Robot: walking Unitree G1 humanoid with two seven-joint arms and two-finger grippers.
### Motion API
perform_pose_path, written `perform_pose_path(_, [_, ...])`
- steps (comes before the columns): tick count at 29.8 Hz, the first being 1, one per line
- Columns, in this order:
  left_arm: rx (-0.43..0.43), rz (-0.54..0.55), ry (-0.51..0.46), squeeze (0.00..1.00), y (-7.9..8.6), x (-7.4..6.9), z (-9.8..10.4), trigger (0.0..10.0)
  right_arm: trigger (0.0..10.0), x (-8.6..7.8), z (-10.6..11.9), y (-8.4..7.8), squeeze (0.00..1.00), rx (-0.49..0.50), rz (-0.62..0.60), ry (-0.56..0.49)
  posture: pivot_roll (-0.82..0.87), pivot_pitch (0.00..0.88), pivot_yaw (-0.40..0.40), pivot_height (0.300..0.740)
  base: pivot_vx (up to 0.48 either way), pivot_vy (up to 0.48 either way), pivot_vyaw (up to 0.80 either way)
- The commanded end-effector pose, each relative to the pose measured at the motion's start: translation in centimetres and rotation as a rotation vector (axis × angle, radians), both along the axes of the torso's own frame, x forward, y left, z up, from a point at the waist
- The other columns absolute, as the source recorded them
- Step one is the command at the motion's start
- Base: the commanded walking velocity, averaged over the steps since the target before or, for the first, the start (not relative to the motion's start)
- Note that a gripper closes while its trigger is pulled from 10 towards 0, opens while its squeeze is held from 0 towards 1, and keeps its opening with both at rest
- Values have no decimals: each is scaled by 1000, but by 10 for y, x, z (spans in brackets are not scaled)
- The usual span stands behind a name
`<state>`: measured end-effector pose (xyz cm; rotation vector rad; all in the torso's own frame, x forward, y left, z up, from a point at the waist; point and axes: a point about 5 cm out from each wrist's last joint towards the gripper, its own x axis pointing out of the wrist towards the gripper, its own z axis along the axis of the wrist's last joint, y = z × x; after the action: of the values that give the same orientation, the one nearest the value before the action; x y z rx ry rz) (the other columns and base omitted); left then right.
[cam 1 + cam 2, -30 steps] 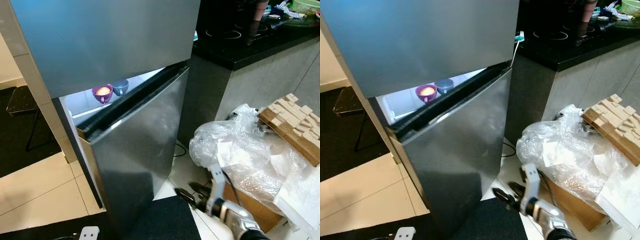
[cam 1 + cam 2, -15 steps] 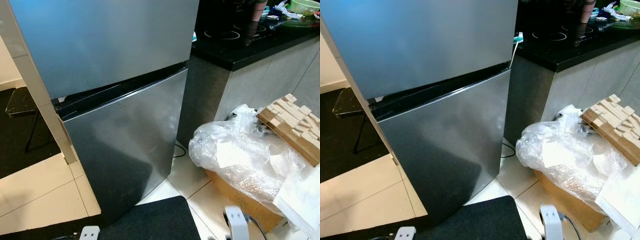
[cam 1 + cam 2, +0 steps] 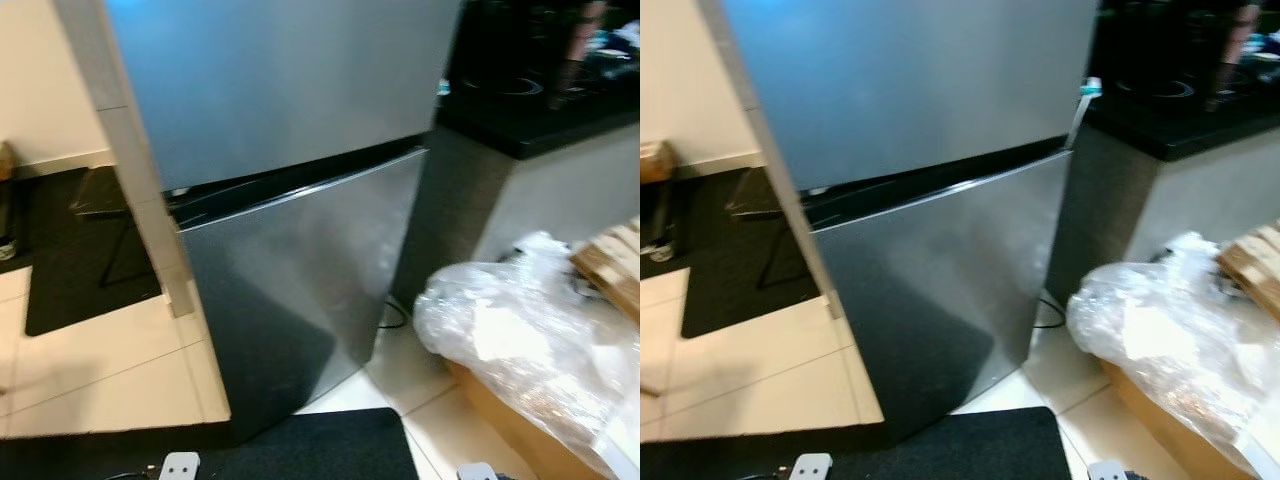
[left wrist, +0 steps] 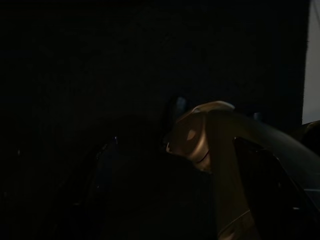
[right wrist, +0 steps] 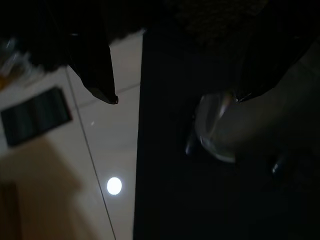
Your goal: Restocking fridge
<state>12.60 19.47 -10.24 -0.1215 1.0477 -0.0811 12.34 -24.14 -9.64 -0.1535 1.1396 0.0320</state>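
Observation:
The steel fridge stands right before me with both doors shut: the upper door (image 3: 270, 80) and the lower door (image 3: 300, 270), with a black seam between them. Nothing of its inside shows. My right arm hangs low; a white part of it (image 3: 478, 471) peeks in at the bottom edge. The right wrist view looks down on pale floor tiles (image 5: 100, 165) and a dark mat (image 5: 170, 165). The left arm hangs idle; its wrist view is very dark, with a rounded metal part (image 4: 200, 135) faintly lit.
A cardboard box under crumpled clear plastic (image 3: 520, 340) sits on the floor at the right, with wooden blocks (image 3: 610, 265) behind it. A black counter (image 3: 540, 110) adjoins the fridge. A pale pillar (image 3: 130, 170) flanks its left side. A dark mat (image 3: 300, 450) lies at my feet.
The lower fridge door, ajar one second ago with two cups showing inside, is now shut. My right arm has dropped out of the eye views. The camera has turned left.

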Motion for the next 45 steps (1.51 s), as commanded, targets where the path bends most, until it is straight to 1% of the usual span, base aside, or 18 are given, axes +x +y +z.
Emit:
perform_pose_path(1, [12,-15,15,0,1,-3,-1,10000,10000,-1,0,-2,0,-11,3,-1,77,0,-23,740,0,0,794])
perform_pose_path(29, [6,-16,12,0,-1,-2,-1,10000,10000,9,3,-1,0,-5,-11,-43,72,0,-17,740,0,0,787])
perform_pose_path(33, [6,-21,14,0,-1,-2,-1,10000,10000,21,8,-1,0,-9,-27,-92,72,0,-17,740,0,0,525])
perform_pose_path(34, [6,-21,14,0,-1,-2,-1,10000,10000,27,11,-3,0,-23,-37,-117,72,0,-17,740,0,0,0])
perform_pose_path(35, [7,-22,16,0,-1,-2,-1,10000,10000,43,19,-7,0,-29,-74,-192,72,0,-17,740,0,0,0])
perform_pose_path(36, [7,-22,16,0,-1,-2,-1,10000,10000,43,19,-7,0,-29,-74,-192,72,0,-17,740,0,0,0])
perform_pose_path(37, [7,-22,17,0,-1,-2,-1,10000,10000,48,22,-9,0,-31,-86,-218,72,0,-17,740,0,0,0])
perform_pose_path(38, [7,-24,18,0,0,-3,-1,10000,10000,62,32,-14,0,-25,-125,-298,70,0,-16,740,0,0,0])
perform_pose_path(39, [7,-24,18,0,0,-3,-1,10000,10000,62,32,-14,0,-25,-125,-298,70,0,-16,740,0,0,0])
perform_pose_path(42, [8,-25,19,0,0,-3,-1,10000,10000,82,47,-23,0,-13,-186,-411,71,0,-16,740,0,0,0])
perform_pose_path(44, [8,-26,19,0,0,-3,-1,10000,10000,98,61,-29,0,15,-213,-510,71,0,-16,740,0,0,0])
perform_pose_path(45, [8,-27,19,0,0,-3,-1,10000,10000,102,65,-31,0,24,-217,-534,71,0,-16,740,0,0,0])
